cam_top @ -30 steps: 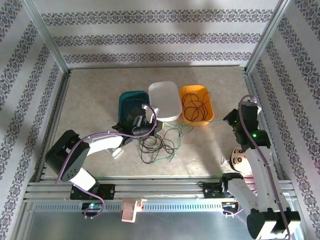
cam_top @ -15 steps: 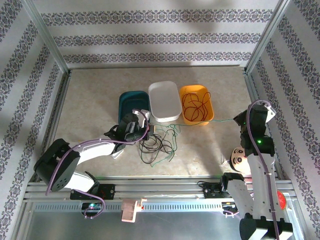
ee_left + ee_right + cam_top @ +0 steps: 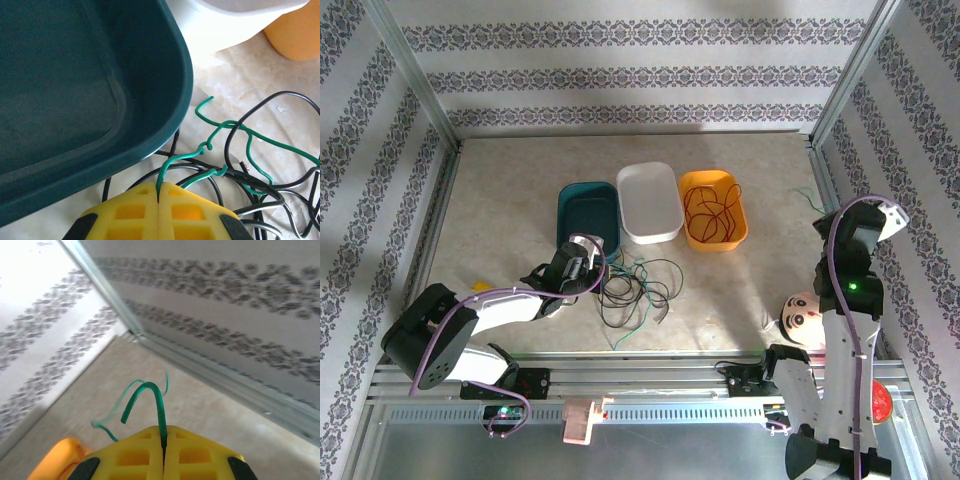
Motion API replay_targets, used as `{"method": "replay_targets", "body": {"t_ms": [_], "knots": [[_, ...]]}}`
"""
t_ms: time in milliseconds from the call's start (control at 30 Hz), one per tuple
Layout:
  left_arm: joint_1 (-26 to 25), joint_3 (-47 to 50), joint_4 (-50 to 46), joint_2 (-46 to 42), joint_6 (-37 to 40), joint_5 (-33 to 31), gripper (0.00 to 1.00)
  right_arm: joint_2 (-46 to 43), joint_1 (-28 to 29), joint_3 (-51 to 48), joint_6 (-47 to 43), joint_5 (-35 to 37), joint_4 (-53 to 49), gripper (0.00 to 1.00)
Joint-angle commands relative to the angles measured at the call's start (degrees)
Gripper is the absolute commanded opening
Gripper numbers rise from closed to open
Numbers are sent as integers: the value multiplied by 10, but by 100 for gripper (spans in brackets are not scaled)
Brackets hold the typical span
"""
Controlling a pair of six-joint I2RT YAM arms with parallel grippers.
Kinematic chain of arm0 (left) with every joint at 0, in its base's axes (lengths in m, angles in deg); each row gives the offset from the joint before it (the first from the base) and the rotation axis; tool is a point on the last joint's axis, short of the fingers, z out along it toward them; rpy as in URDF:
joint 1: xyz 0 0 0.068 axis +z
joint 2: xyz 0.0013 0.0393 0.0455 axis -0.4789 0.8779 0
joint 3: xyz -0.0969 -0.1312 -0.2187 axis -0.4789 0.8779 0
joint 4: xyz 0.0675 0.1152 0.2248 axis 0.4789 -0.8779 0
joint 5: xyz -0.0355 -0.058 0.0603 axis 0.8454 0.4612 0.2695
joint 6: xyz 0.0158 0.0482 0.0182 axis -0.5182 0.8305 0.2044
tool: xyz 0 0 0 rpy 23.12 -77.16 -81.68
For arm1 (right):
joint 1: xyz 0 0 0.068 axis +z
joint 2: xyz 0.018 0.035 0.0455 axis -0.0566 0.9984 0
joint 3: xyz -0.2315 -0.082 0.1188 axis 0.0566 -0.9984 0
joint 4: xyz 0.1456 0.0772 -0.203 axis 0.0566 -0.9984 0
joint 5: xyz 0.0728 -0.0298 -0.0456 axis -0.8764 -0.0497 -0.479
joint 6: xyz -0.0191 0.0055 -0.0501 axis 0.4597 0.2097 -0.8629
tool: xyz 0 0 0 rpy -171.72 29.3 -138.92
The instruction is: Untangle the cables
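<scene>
A tangle of black and green cables (image 3: 635, 292) lies on the table in front of the teal tray (image 3: 588, 205). My left gripper (image 3: 582, 264) sits at that tray's near edge. In the left wrist view its yellow fingers (image 3: 125, 215) are shut on a green cable (image 3: 172, 165) that kinks over the black cables (image 3: 260, 192). My right gripper (image 3: 828, 228) is raised at the far right, shut on a short curl of green cable (image 3: 150, 389) whose free end hangs in the air. A red cable (image 3: 710, 210) is coiled in the orange tray (image 3: 740, 232).
A white tray (image 3: 650, 200) stands between the teal and orange trays. A small doll's face (image 3: 800, 315) lies by the right arm's base. Metal frame rails (image 3: 630, 138) and patterned walls close in the table; the right gripper is near the right rail (image 3: 210, 372).
The right arm has swung right and upward, carrying its green cable end away from the trays. The left gripper has drawn back down and left along the teal tray's front.
</scene>
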Motion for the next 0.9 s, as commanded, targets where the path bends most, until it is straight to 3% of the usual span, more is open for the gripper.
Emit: {"method": "replay_targets", "body": {"t_ms": [0,167,367,567,867], "knots": [[6,-12,3,0,-4,17,0,2,28,10,-5,-93,66,0],[6,-30,7,-1,-4,25,0,18,114,62,-54,-98,97,0],[6,-40,20,7,-13,29,0,92,200,104,-37,-169,160,0],[3,-44,19,15,-22,23,0,217,302,152,-84,-129,206,0],[-16,-36,22,4,-41,10,0,406,354,211,-119,-85,219,0]]}}
